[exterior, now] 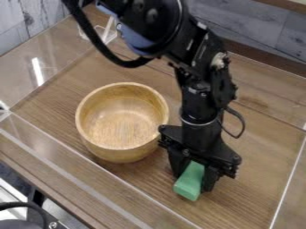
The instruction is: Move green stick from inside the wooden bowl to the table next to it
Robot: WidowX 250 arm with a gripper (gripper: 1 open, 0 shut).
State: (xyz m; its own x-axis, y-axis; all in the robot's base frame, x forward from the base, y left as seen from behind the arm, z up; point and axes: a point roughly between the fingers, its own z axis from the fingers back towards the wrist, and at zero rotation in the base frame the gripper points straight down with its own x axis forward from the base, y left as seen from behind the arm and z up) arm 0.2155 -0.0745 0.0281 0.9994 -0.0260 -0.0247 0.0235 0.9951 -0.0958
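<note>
The green stick [191, 183] is seen outside the wooden bowl [120, 121], just to the right of its near rim, low over or already on the table [84, 192]; contact cannot be confirmed. It is clamped between the closed jaws of the gripper [199, 172], which points straight down from the black arm [191, 63]. The bowl itself is empty. The placing step is judged to be in hand: the carry is done, the release is not. Next, the jaws would need to be parted and the arm raised clear without dragging the stick.
</note>
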